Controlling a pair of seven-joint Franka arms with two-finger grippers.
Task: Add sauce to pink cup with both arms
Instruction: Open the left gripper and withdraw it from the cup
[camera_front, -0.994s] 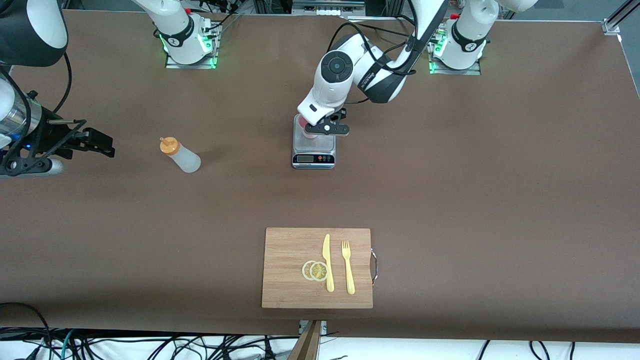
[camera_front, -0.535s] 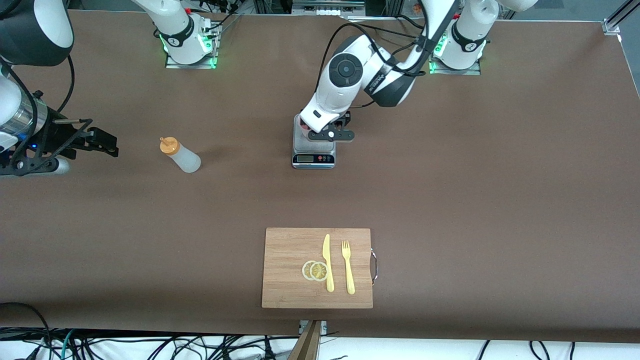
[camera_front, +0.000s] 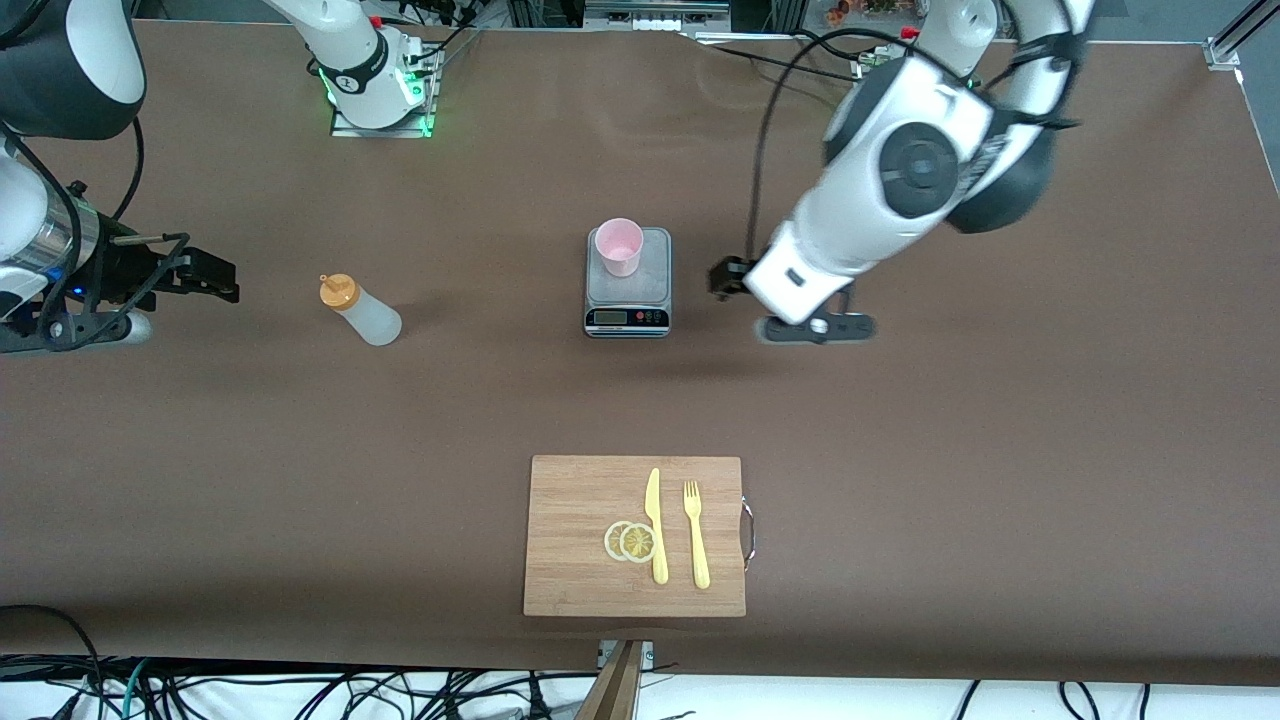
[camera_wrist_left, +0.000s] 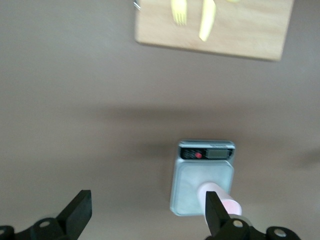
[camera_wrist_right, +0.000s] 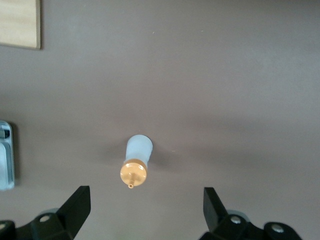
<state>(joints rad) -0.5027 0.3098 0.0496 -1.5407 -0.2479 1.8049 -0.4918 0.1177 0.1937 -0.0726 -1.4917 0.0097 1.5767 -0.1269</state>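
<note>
The pink cup (camera_front: 619, 245) stands upright on a small silver scale (camera_front: 640, 285) at mid-table, and nothing touches it. My left gripper (camera_front: 790, 318) is open and empty, up in the air over bare table beside the scale, toward the left arm's end. In the left wrist view the cup (camera_wrist_left: 226, 201) shows partly hidden by one finger of that gripper (camera_wrist_left: 147, 216). The sauce bottle (camera_front: 360, 308) with its orange cap stands on the table toward the right arm's end. My right gripper (camera_front: 222, 280) is open and empty, apart from the bottle. In the right wrist view the bottle (camera_wrist_right: 136, 161) lies ahead of the open gripper (camera_wrist_right: 145, 210).
A wooden cutting board (camera_front: 570, 580) lies nearer the front camera, with two lemon slices (camera_front: 630, 541), a yellow knife (camera_front: 656, 525) and a yellow fork (camera_front: 696, 535) on it. The board also shows in the left wrist view (camera_wrist_left: 250, 30). The scale's edge shows in the right wrist view (camera_wrist_right: 5, 155).
My left gripper has come off the cup on the scale and swung away toward the left arm's end of the table. The cup stays on the scale. My right gripper has barely shifted.
</note>
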